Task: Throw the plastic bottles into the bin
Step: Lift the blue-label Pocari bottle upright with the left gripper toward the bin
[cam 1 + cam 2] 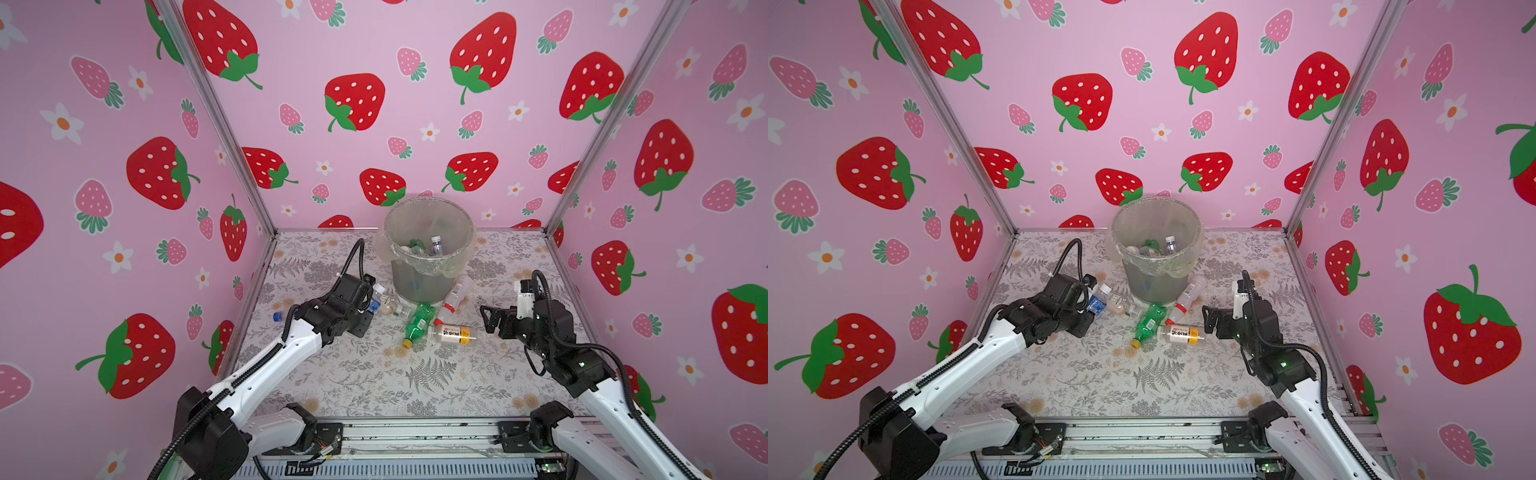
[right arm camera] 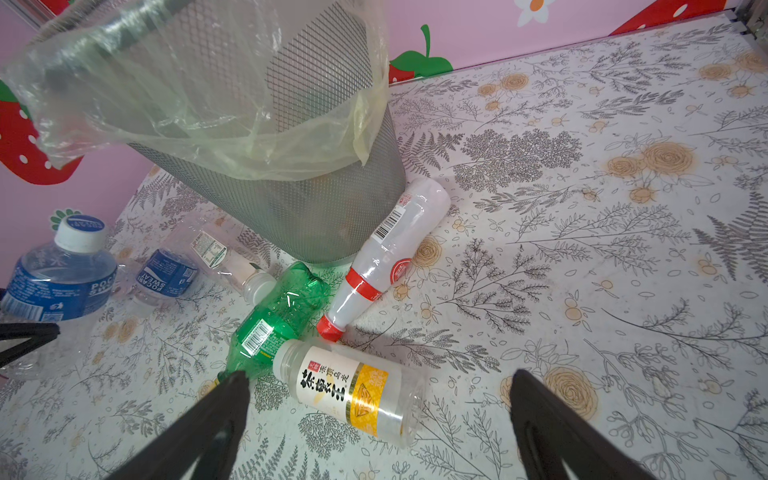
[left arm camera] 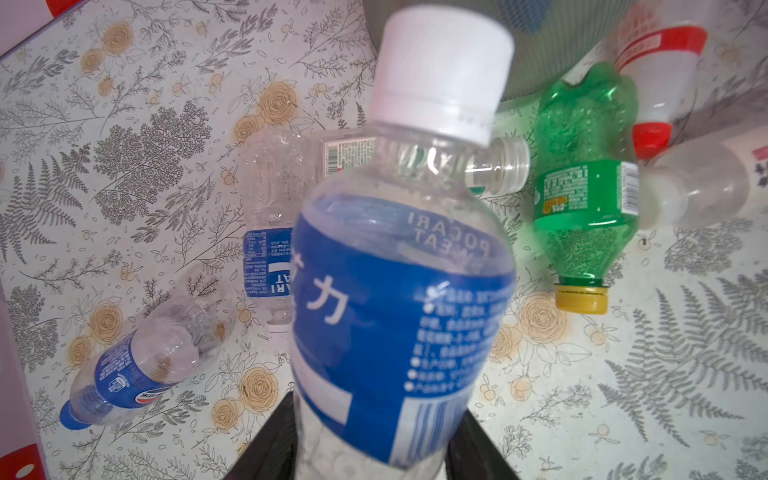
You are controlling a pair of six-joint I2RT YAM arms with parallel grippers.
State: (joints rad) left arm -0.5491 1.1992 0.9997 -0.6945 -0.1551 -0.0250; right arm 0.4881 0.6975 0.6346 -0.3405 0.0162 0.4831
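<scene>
My left gripper (image 3: 374, 440) is shut on a clear plastic bottle (image 3: 399, 291) with a blue label and white cap, held just left of the bin (image 1: 419, 282), as both top views show. The grey mesh bin has a clear liner, and bottles (image 1: 436, 245) lie inside it. My right gripper (image 2: 379, 376) stands open high up, to the right of a whitish yellow-labelled bottle (image 2: 353, 390) lying on the table. A green yellow-capped bottle (image 2: 278, 316) and a red-capped bottle (image 2: 386, 257) lie at the bin's foot.
A clear bottle (image 3: 270, 232) with a blue label and a crushed blue-capped bottle (image 3: 137, 370) lie on the floral table near the left wall. Another clear bottle (image 1: 392, 305) rests beside the bin. Pink strawberry walls (image 1: 124, 208) close three sides.
</scene>
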